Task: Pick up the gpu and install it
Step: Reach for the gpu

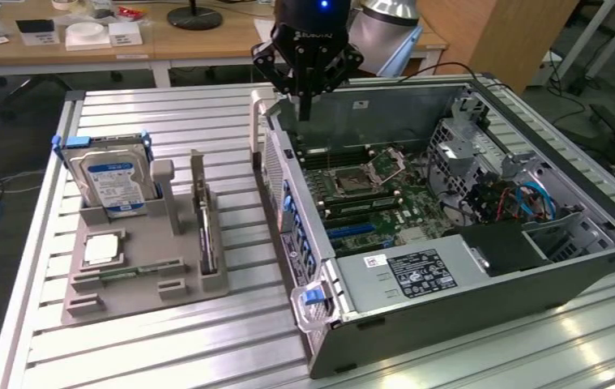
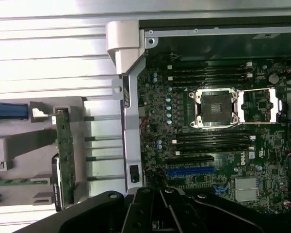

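The gpu (image 1: 206, 235) is a thin dark card standing on edge in the right-hand slot of the grey holder (image 1: 134, 296), at the exterior view's left. In the wrist view the gpu (image 2: 65, 155) appears as a slim green-edged blade. My gripper (image 1: 303, 104) hangs above the back left corner of the open computer case (image 1: 480, 275), well apart from the card. Its fingers are shut with nothing between them. The black gripper (image 2: 160, 208) also shows in the wrist view, over the motherboard (image 2: 218, 145) with its blue slot (image 2: 190, 171).
A silver hard drive (image 1: 113, 182) with a blue-white label stands at the back of the holder, and a small square chip (image 1: 102, 250) lies in front of it. The ribbed metal table (image 1: 177, 348) carries everything. Desks with clutter stand behind.
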Tool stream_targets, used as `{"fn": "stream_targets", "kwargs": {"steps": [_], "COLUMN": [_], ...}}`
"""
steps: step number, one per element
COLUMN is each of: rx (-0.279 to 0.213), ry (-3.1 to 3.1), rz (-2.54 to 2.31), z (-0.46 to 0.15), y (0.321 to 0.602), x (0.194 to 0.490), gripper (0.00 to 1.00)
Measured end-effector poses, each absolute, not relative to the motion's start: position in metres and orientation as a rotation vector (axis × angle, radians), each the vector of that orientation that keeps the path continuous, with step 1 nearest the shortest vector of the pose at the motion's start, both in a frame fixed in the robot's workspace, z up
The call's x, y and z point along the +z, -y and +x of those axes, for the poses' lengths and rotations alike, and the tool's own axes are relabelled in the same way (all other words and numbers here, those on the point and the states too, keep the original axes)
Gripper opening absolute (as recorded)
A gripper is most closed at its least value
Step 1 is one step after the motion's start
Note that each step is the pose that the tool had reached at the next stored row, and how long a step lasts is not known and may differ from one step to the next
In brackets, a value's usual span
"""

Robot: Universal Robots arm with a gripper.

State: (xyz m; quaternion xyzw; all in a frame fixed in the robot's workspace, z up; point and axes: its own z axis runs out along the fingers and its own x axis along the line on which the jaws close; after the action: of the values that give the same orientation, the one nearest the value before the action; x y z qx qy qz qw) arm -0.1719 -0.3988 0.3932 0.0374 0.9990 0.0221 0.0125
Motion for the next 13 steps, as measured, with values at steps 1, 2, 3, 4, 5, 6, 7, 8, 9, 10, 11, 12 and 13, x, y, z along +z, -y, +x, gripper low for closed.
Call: {"fn": "stream_targets", "kwargs": {"steps": [1, 2, 3, 4, 5, 6, 7, 8, 9, 10, 11, 12, 13], "rx": [0.069, 0.069, 0.069, 0.069, 0.069, 0.069, 0.069, 0.069, 0.069, 0.069, 0.069, 0.069, 0.069], "ry": [-3.114, -3.114, -3.114, -3.114, -3.114, -3.114, -3.114, -3.114, -3.114, -3.114, -3.114, -3.114, -3.114], "rz": [0.117, 0.117, 0.117, 0.117, 0.117, 0.117, 0.117, 0.117, 0.117, 0.117, 0.117, 0.116, 0.117], "z": [-0.173, -0.174, -0.175, -0.176, -0.177, -0.178, -0.179, -0.180, -0.181, -0.182, -0.183, -0.184, -0.185], "y": [0.399, 0.399, 0.399, 0.399, 0.399, 0.399, 0.399, 0.399, 0.399, 0.399, 0.399, 0.399, 0.399], "x": [0.393, 0.393, 0.393, 0.393, 0.393, 0.393, 0.393, 0.393, 0.393, 0.393, 0.393, 0.393, 0.393], "gripper": [0.11, 0.11, 0.11, 0.11, 0.11, 0.11, 0.11, 0.11, 0.11, 0.11, 0.11, 0.11, 0.11]}}
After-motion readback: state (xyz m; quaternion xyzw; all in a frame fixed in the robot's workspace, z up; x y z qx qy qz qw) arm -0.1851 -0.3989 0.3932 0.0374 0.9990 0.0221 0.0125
